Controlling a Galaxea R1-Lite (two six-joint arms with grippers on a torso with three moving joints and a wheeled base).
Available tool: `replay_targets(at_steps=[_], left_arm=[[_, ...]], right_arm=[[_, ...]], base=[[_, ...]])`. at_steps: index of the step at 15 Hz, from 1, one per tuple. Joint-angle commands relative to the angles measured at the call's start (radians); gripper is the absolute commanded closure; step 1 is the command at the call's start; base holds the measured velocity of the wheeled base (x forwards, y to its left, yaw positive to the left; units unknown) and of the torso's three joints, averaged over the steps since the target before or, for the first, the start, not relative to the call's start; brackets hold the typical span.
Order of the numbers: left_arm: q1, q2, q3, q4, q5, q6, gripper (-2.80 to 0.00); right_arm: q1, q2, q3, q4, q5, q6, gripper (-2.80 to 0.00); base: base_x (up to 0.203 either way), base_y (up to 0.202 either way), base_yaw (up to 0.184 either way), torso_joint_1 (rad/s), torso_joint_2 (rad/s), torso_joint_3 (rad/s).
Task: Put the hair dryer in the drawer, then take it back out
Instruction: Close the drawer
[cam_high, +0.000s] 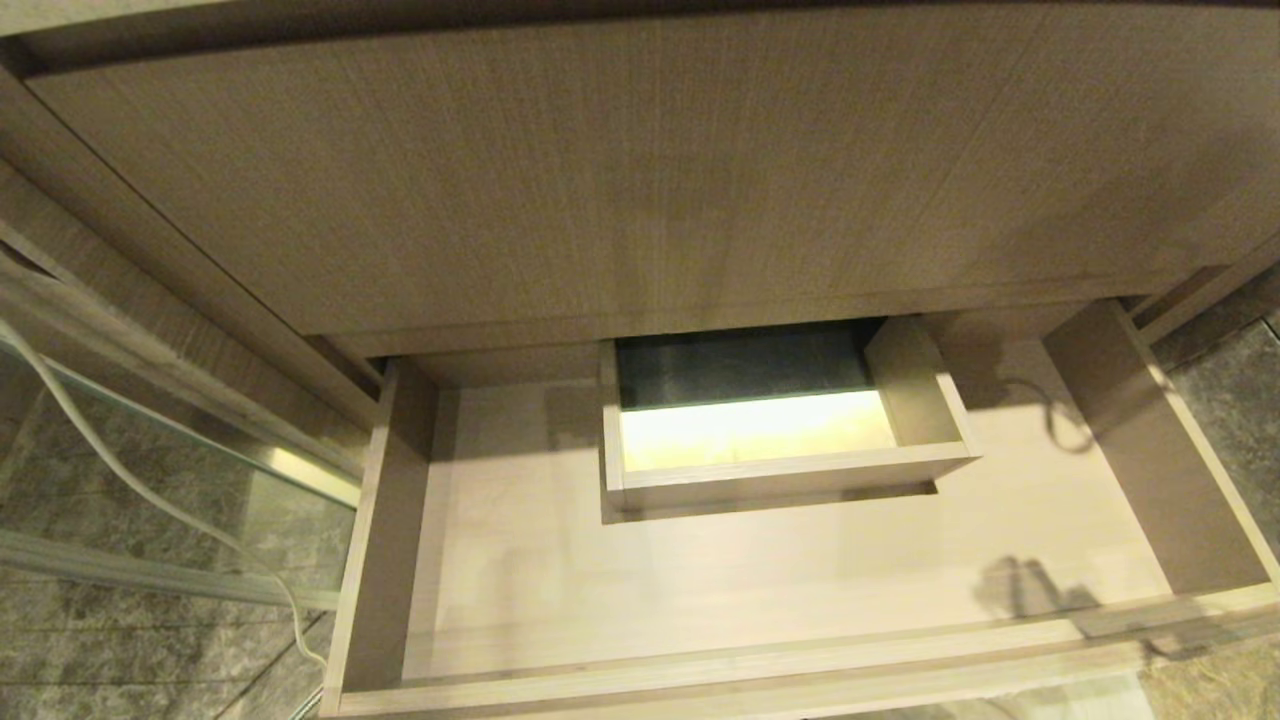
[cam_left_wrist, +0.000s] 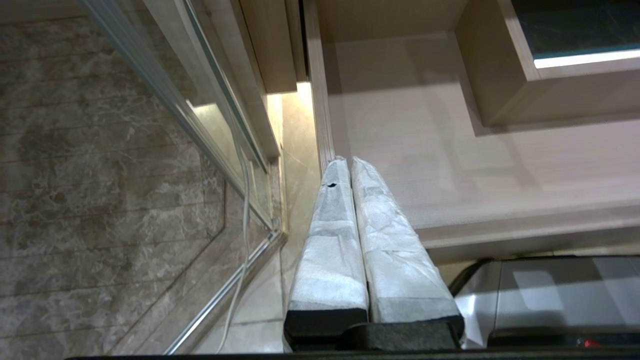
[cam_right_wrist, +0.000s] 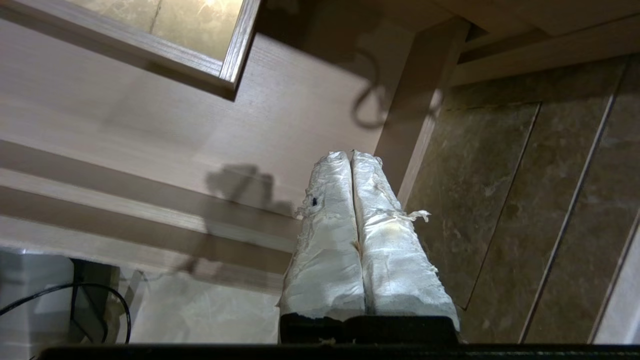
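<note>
The drawer (cam_high: 700, 590) stands pulled out below me, wide and shallow, beige wood-grain, with nothing lying on its floor. A boxed rectangular notch (cam_high: 780, 465) sits at its back middle. The hair dryer is out of view. Neither gripper shows in the head view; only a gripper's shadow falls on the drawer's front right corner. My left gripper (cam_left_wrist: 345, 162) is shut and empty, hanging over the drawer's (cam_left_wrist: 450, 165) left wall. My right gripper (cam_right_wrist: 351, 155) is shut and empty above the drawer's (cam_right_wrist: 150, 125) right front corner, next to its right wall.
A taller wood-grain panel (cam_high: 600, 170) rises above the drawer. A glass panel with a metal frame (cam_high: 150, 420) stands at the left, with a white cord (cam_high: 120, 465) trailing down along it. Marble tiles (cam_right_wrist: 500, 175) cover the floor on both sides. My silver base (cam_left_wrist: 550, 295) is just before the drawer front.
</note>
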Motion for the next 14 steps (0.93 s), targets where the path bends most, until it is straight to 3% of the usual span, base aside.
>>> replay_targets(at_steps=[1,5,14], left_arm=[[0.000,0.000,0.000,0.001,0.000,0.000,0.00],[0.000,0.000,0.000,0.001,0.000,0.000,0.00],[0.000,0.000,0.000,0.001,0.000,0.000,0.00]], right_arm=[[0.007,0.080,-0.002,0.034,0.005,-0.008,0.00],[0.014,0.153,0.008,0.202,0.004,-0.012,0.00],[0.020,0.261,-0.002,0.206,-0.009,-0.035,0.00]], base=[[0.000,0.000,0.000,0.085,0.06,0.154],[0.000,0.000,0.000,0.029,0.04,0.043],[0.000,0.000,0.000,-0.044,0.09,0.062]])
